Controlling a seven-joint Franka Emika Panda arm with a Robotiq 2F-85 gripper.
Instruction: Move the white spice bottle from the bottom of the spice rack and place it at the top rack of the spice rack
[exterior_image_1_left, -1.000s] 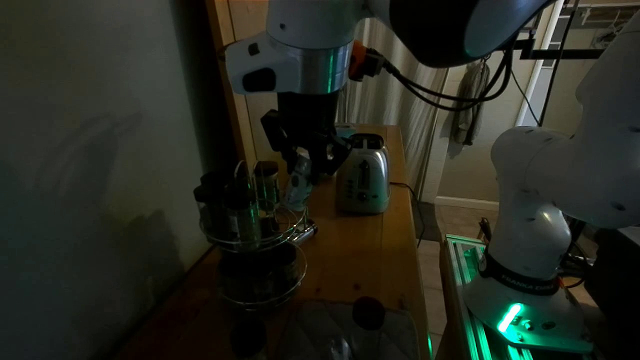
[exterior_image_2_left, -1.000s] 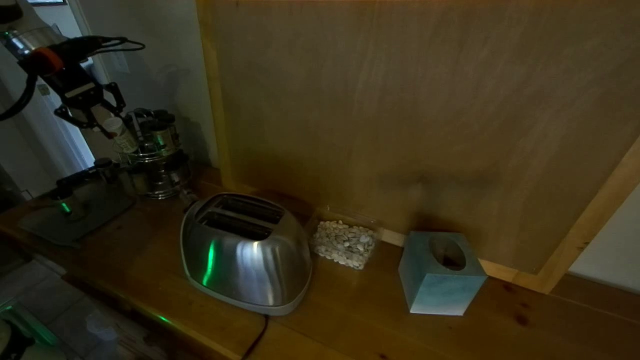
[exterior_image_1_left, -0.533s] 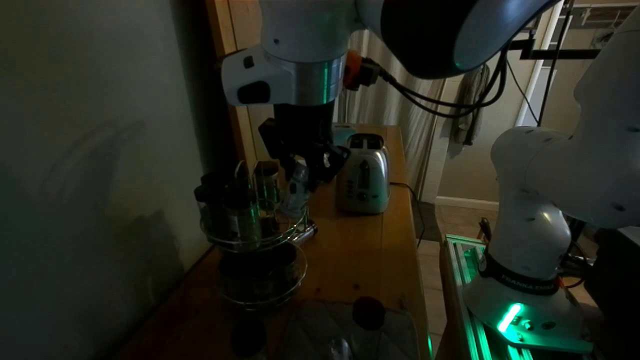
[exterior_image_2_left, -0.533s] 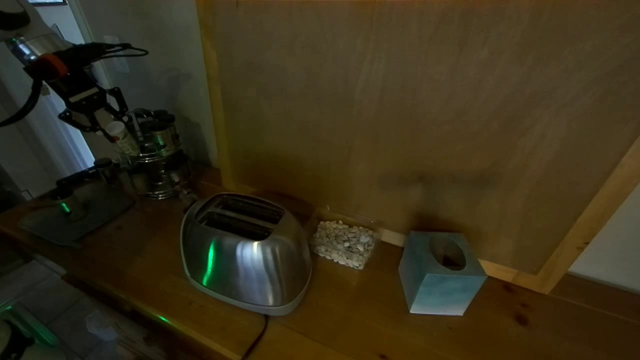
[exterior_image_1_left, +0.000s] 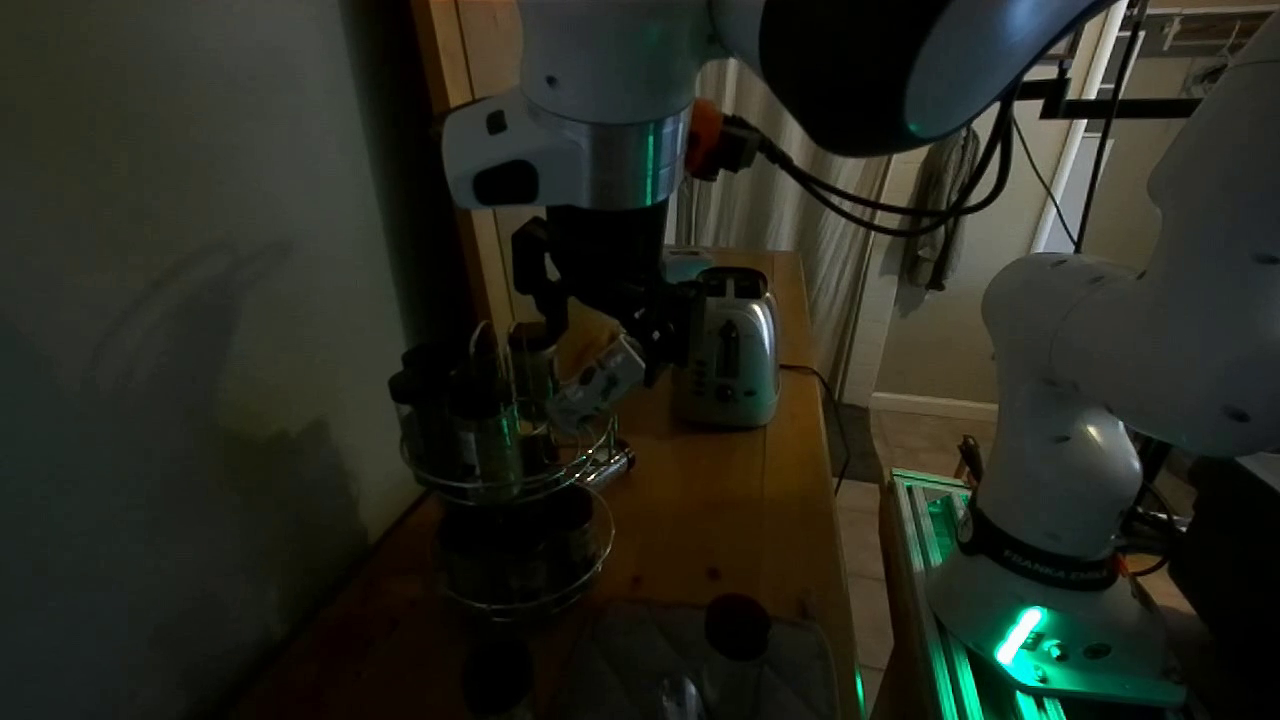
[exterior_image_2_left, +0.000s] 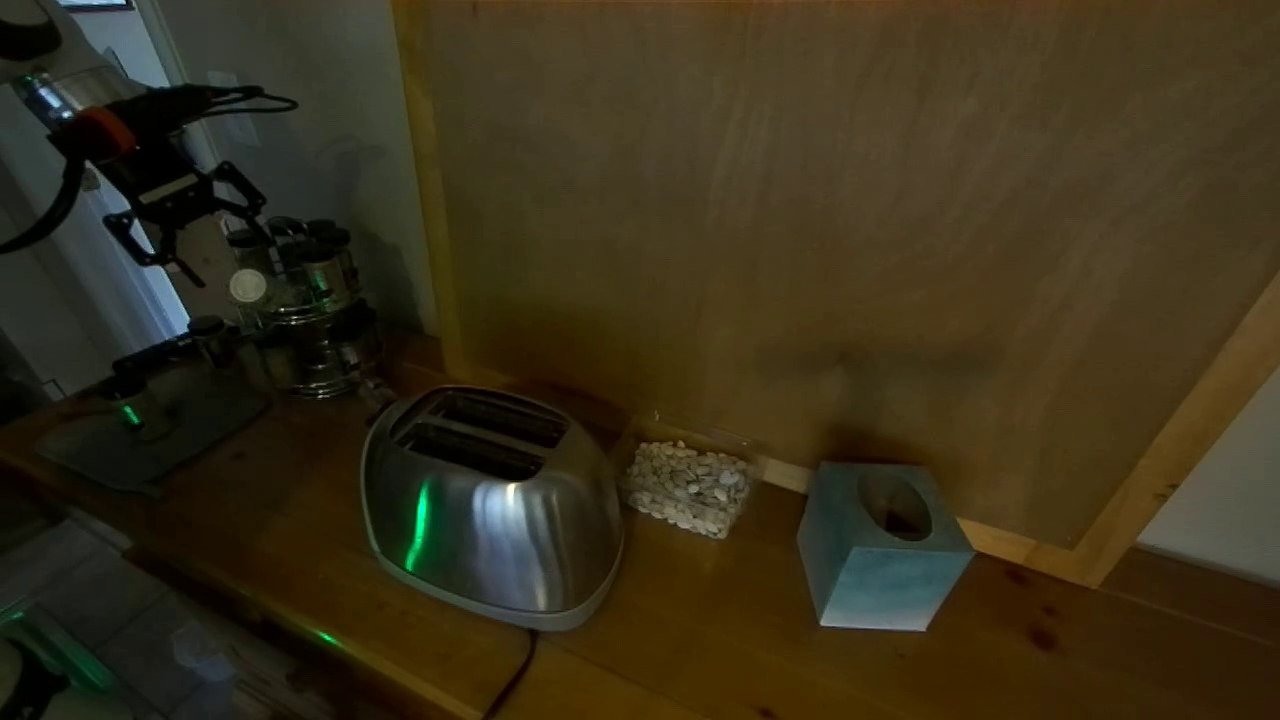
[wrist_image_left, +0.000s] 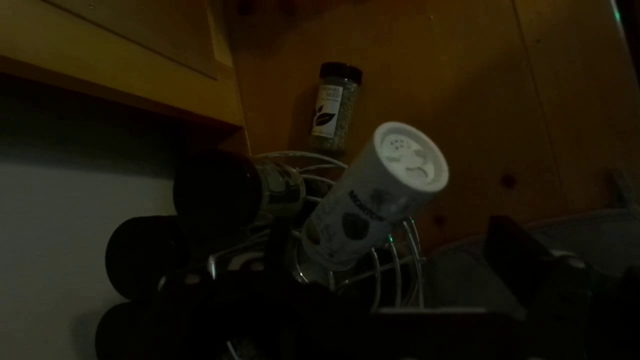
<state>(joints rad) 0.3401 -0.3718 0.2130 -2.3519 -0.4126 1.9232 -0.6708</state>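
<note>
The white spice bottle (wrist_image_left: 360, 210) leans at a steep tilt on the top tier of the spice rack (exterior_image_2_left: 300, 315), its base inside the wire rim and its white cap end (exterior_image_2_left: 248, 287) sticking out past the rim. My gripper (wrist_image_left: 392, 227) stands open above it, a finger on either side and a wide gap to the right finger (wrist_image_left: 515, 260). In an exterior view the bottle's cap end is close beside a finger of my gripper (exterior_image_1_left: 602, 355); whether they touch I cannot tell. Dark-capped jars (exterior_image_1_left: 485, 440) fill other places on the top tier.
A fennel seed jar (wrist_image_left: 336, 107) lies on the wooden surface beside the rack. The toaster (exterior_image_2_left: 490, 510), a box of pebbles (exterior_image_2_left: 690, 485) and a blue tissue box (exterior_image_2_left: 885, 550) stand further along. A grey mat (exterior_image_2_left: 150, 430) holds jars. A wall (exterior_image_1_left: 250, 400) borders the rack.
My gripper came down a little, then opened and let go of the white spice bottle. The bottle has tipped further over, cap outward. The rack has not moved.
</note>
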